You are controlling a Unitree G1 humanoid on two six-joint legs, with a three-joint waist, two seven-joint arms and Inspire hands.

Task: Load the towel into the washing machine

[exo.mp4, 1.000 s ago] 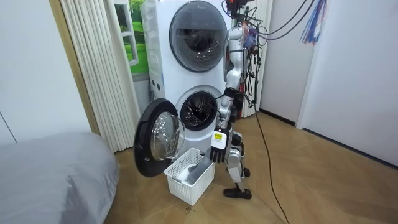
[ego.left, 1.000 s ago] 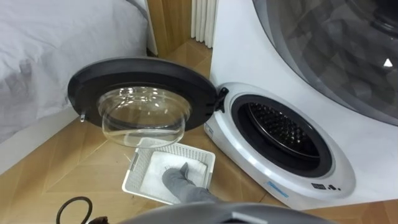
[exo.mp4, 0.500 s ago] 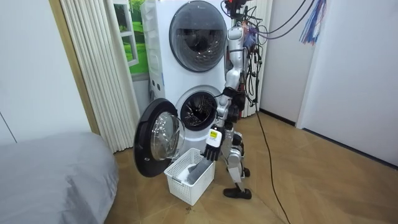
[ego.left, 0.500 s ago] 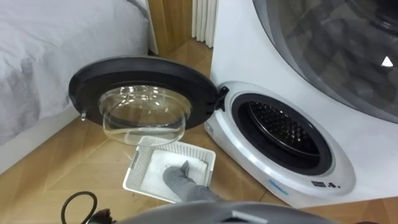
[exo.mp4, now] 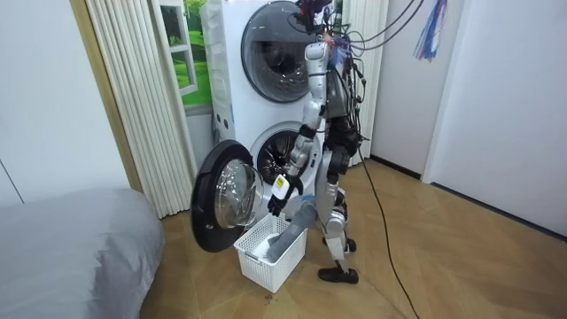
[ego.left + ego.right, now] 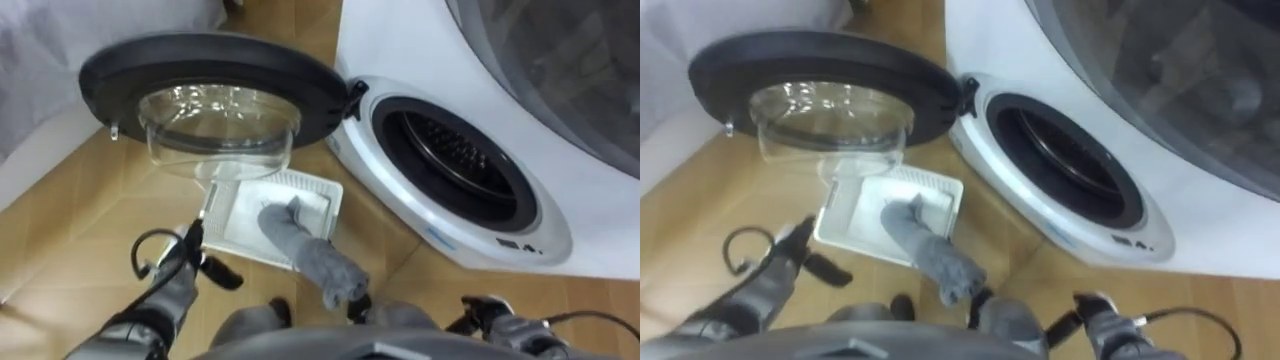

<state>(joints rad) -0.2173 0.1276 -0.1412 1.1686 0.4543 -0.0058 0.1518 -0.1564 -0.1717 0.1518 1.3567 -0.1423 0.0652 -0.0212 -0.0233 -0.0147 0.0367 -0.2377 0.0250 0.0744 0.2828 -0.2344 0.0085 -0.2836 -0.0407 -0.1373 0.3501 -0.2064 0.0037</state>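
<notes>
A grey towel [image 6: 305,245] has one end in the white basket [image 6: 225,210] on the floor. Its other end rises out toward me and leans near my legs [image 5: 297,221]. Neither hand touches it. My left hand [image 6: 183,265] hovers open just left of the basket's near corner, and shows above the basket in the room view [image 5: 278,187]. My right hand [image 6: 498,318] is low at the lower right, apart from the towel. The washing machine's drum opening [image 6: 455,165] gapes to the basket's right, with its round door [image 6: 215,85] swung wide.
A second machine [image 5: 275,44] is stacked on top of the lower one. A grey bed [image 5: 71,244] lies to the left beyond the door. A white curtain [image 5: 133,97] hangs behind it. Wooden floor [image 6: 60,220] spreads left of the basket.
I have leaned forward and shifted toward the door, and the eye view has tipped downward. My left hand moved forward beside the basket and both hands came into view. The towel stays put.
</notes>
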